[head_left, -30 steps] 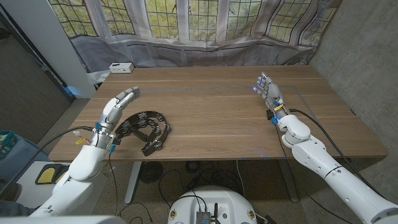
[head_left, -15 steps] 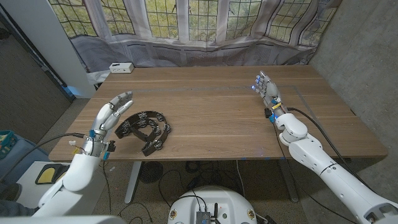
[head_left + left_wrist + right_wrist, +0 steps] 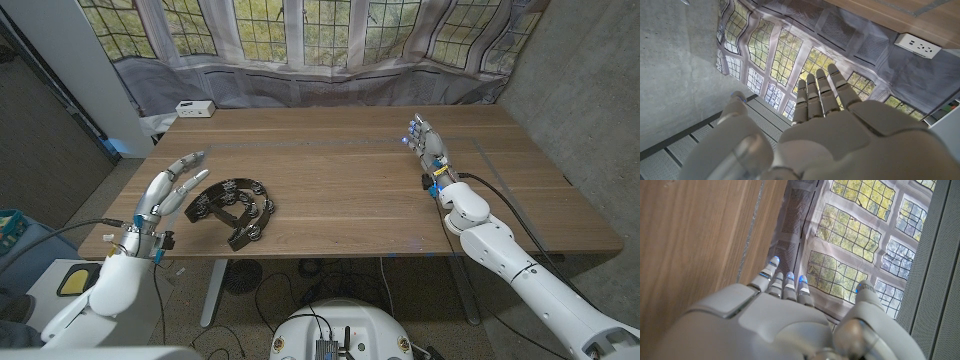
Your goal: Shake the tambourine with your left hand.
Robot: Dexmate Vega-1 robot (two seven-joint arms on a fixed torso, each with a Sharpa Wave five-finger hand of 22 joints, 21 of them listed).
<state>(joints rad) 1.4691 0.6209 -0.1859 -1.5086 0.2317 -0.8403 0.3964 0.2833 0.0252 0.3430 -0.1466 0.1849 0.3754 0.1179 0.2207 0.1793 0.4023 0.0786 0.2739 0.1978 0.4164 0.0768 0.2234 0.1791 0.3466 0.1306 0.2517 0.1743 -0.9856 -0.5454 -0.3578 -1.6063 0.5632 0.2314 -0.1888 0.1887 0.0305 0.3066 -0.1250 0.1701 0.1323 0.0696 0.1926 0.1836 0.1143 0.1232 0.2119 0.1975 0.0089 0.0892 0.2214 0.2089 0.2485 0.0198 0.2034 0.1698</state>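
A black crescent tambourine (image 3: 233, 207) with metal jingles lies on the wooden table (image 3: 340, 180) near its front left corner. My left hand (image 3: 167, 188) is raised just left of it, over the table's left edge, fingers stretched out and apart, holding nothing and not touching the tambourine. In the left wrist view the left hand (image 3: 835, 130) points its straight fingers at the windows. My right hand (image 3: 429, 146) is held level at the right side of the table, fingers extended, empty. In the right wrist view the right hand (image 3: 785, 315) reaches along the table toward the windows.
A white power strip (image 3: 194, 108) sits at the table's far left corner, also seen as a white power strip (image 3: 919, 46) in the left wrist view. A curtain printed with windows (image 3: 330, 40) hangs behind the table. A concrete wall (image 3: 590, 90) stands at the right.
My left hand has pulled back from the tambourine, moving leftward and toward the table's front edge, with its fingers spreading. The tambourine and right hand have stayed put.
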